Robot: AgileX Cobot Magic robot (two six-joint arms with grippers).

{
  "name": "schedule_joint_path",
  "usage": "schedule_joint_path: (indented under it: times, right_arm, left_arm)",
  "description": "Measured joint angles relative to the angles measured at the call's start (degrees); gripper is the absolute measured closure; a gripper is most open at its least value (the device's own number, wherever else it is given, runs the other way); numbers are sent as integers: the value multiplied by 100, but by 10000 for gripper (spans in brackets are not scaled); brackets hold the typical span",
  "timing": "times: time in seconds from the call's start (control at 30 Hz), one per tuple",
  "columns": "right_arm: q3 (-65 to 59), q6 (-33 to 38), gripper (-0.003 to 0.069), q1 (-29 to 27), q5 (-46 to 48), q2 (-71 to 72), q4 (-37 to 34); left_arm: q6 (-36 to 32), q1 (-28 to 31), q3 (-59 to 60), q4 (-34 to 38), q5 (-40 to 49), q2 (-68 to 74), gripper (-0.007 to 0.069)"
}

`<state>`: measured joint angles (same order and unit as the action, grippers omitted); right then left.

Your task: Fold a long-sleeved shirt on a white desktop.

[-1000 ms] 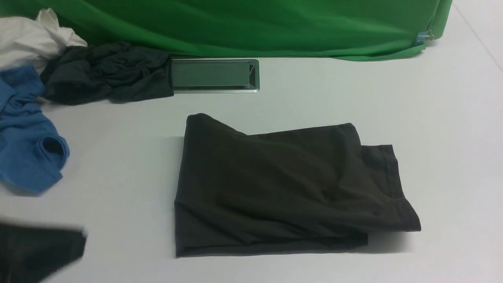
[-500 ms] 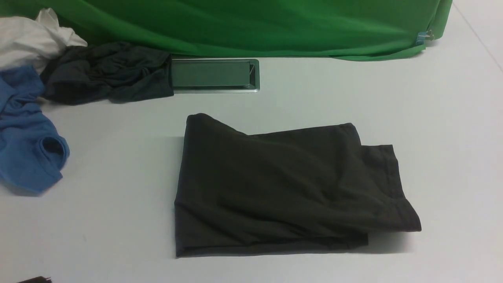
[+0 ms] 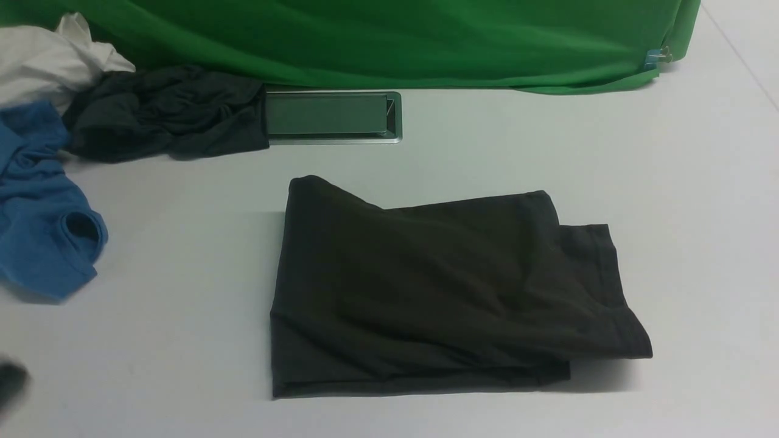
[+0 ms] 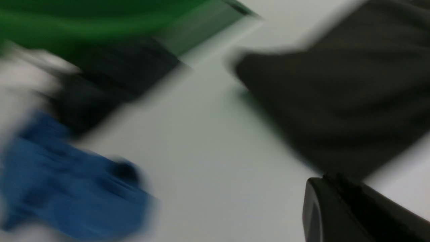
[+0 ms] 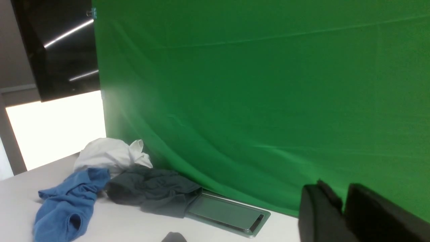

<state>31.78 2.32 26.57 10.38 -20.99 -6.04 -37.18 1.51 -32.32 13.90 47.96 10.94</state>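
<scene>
The long-sleeved shirt (image 3: 450, 292) is found lying flat on the white counter (image 3: 700, 213), loosely doubled over in an uneven bundle, not yet folded, just in front of the grey metal-framed hatch (image 3: 331, 117), apart from it by a strip of bare surface. Relative to the hatch, the bundle sits toward the robot and slightly to the right; one hemmed layer is seen protruding past the bundle's edge on the side away from the heap of other clothes. That heap, a dark grey garment (image 3: 164, 112), a blue shirt (image 3: 42, 207) and a white cloth (image 3: 48, 58), is noted beside the hatch on its left, the grey garment touching the hatch frame. A green backdrop (image 3: 365, 36) hangs just behind the hatch. The fabric is judged soft, light and limp, with no stiffness: it is expected to sag and unfold if lifted by a single layer, and to slide easily on the smooth surface. For the folding, hold is best taken at the protruding hemmed corner, pinching all layers together at the edge. The left gripper (image 4: 339, 188) is seen in a motion-blurred wrist view near a corner of the bundle, its fingers together and holding nothing. The right gripper (image 5: 342, 201) is raised toward the backdrop, its fingers slightly apart, nothing between them. The folding is judged still to be done.
</scene>
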Motion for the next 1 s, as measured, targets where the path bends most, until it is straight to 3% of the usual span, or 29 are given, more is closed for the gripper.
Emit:
schedule_joint_path:
  times: [0.13, 0.27, 0.47, 1.0]
  right_arm:
    - [0, 0, 494, 0, 0, 0, 0]
    - [0, 0, 488, 0, 0, 0, 0]
    - [-4, 0, 476, 0, 4, 0, 0]
    - [-4, 0, 440, 0, 27, 0, 0]
  left_arm:
    - [160, 0, 585, -355, -1606, -103, 604]
    - [1086, 11, 1766, -465, -2878, -809, 604]
    - [1750, 145, 3220, -311, -3029, -1076, 604]
    - [1839, -96, 3271, -354, -3323, -1105, 604]
